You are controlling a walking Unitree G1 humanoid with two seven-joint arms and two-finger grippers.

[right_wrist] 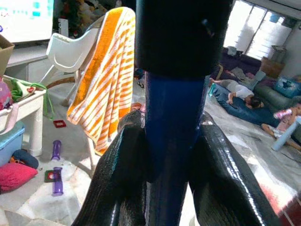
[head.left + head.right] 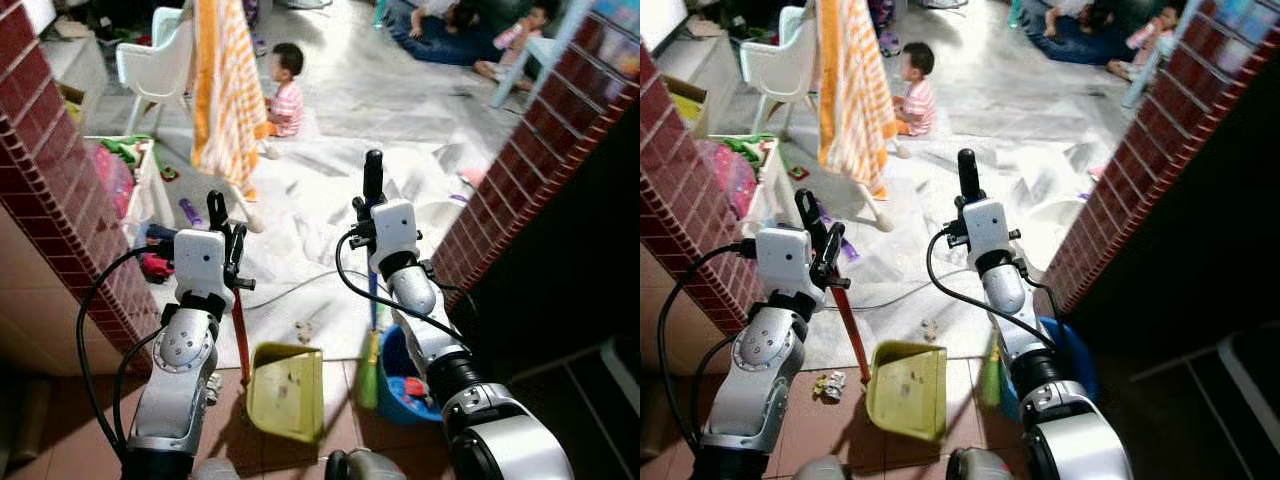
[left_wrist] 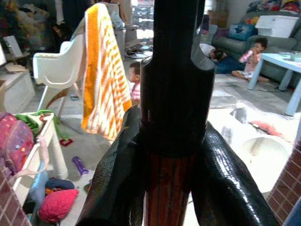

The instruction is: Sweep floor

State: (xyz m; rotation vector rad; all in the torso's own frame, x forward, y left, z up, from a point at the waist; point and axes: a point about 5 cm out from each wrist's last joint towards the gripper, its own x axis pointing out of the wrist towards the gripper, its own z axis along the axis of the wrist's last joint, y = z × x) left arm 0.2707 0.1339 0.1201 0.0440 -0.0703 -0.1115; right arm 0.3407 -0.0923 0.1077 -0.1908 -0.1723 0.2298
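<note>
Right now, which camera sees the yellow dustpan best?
The right eye view: the whole yellow dustpan sits on the floor, its red handle in the left gripper. The left eye view shows it whole too, but closer to that arm. The left wrist view shows the handle gripped.

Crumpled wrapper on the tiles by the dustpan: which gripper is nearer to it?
Left. The left gripper, shut on the red dustpan handle, is up above the crumpled wrapper. The right gripper, holding the blue broom handle, is to the right of the yellow dustpan.

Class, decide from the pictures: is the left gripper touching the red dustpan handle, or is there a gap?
Touching. The left wrist view shows both black fingers pressed against the red dustpan handle on either side, no gap; the left gripper is closed round it.
</note>
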